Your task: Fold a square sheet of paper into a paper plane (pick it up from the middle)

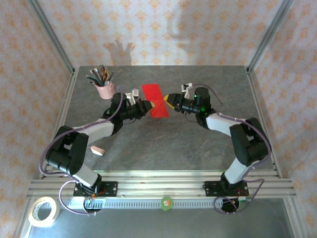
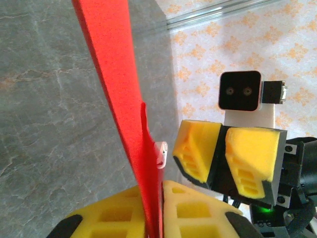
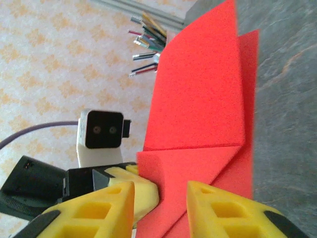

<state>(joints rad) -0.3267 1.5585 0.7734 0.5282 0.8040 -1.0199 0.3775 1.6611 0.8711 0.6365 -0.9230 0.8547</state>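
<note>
The paper plane (image 1: 155, 98) is a bright red, partly folded sheet held upright above the middle of the table. My left gripper (image 1: 147, 106) is shut on its lower edge. In the left wrist view the paper plane (image 2: 114, 74) runs up from between the pressed yellow fingers of my left gripper (image 2: 161, 187). My right gripper (image 1: 167, 100) faces it from the right with its jaws apart. In the right wrist view the folded paper plane (image 3: 198, 99) stands beyond the open fingers of my right gripper (image 3: 159, 187), wider than the gap between them. The right gripper's fingers (image 2: 198, 148) hang just beside the paper.
A pink cup (image 1: 104, 89) full of pencils stands at the back left, close behind the left arm. A pale eraser (image 1: 97, 150) lies at the front left. A roll of tape (image 1: 43, 210) rests off the table's near left corner.
</note>
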